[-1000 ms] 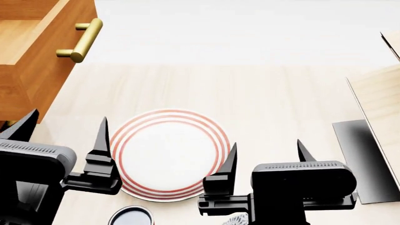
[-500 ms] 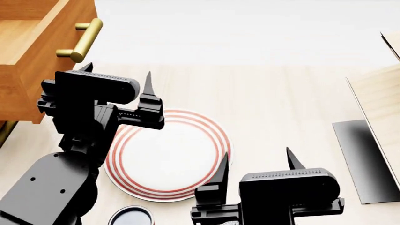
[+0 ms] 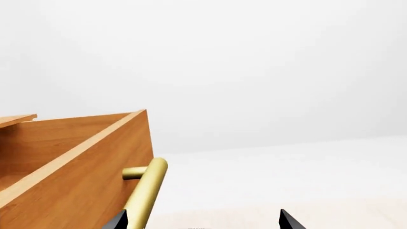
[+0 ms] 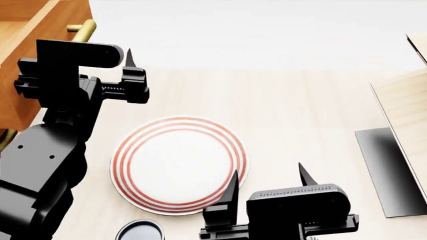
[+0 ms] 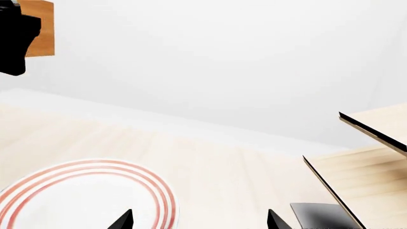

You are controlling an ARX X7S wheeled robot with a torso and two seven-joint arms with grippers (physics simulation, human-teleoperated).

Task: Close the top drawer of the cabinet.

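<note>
The top drawer [image 4: 30,35] stands pulled out at the head view's top left, an orange-brown box with a brass bar handle [image 4: 83,30] on its front. My left gripper [image 4: 93,50] is open and empty right in front of that handle. In the left wrist view the drawer [image 3: 76,167] and handle [image 3: 147,188] are close, and the handle runs just inside one fingertip of the open gripper [image 3: 200,222]. My right gripper [image 4: 268,172] is open and empty low over the plate's near edge; it also shows in the right wrist view [image 5: 198,220]. The rest of the cabinet is out of view.
A white plate with red rings [image 4: 179,165] lies on the pale wooden floor, also in the right wrist view [image 5: 76,200]. A dark round object [image 4: 140,231] sits at the bottom edge. A pale plywood structure [image 4: 407,110] on a dark base [image 4: 390,170] stands at the right. A lower brass handle [image 4: 5,140] peeks at the left edge.
My left arm has risen from the bottom left and moved up and left to the drawer's handle. My right gripper has sunk a little lower in view.
</note>
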